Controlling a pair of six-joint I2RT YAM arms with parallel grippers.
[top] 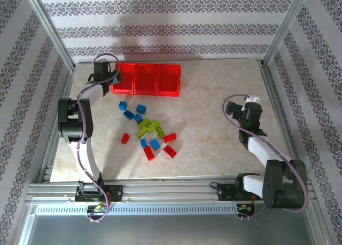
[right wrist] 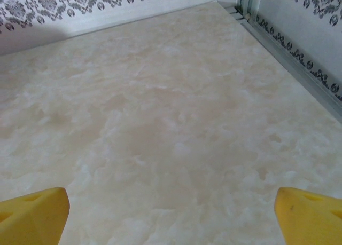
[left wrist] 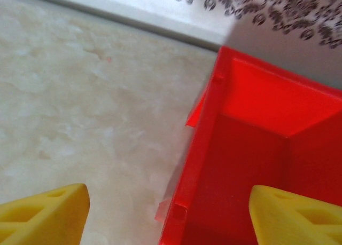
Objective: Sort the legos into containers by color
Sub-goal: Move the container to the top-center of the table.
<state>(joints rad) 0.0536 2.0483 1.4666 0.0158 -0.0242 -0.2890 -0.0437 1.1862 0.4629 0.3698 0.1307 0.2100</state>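
Red tray [top: 144, 93] sits near the tabletop's [top: 214, 149] far left corner; legos [top: 147, 130] lie loose around its middle. Open and empty, the left gripper [left wrist: 168, 202] straddles the tray's left wall, so closing or dropping could shove it. The right gripper [right wrist: 172, 194] gapes empty near the right edge.

A pale marbled desk [top: 214, 127] lies evenly lit between white walls [top: 160, 21] with grey floral stripes on the left, far and right sides, cornered by aluminium posts [top: 51, 29].
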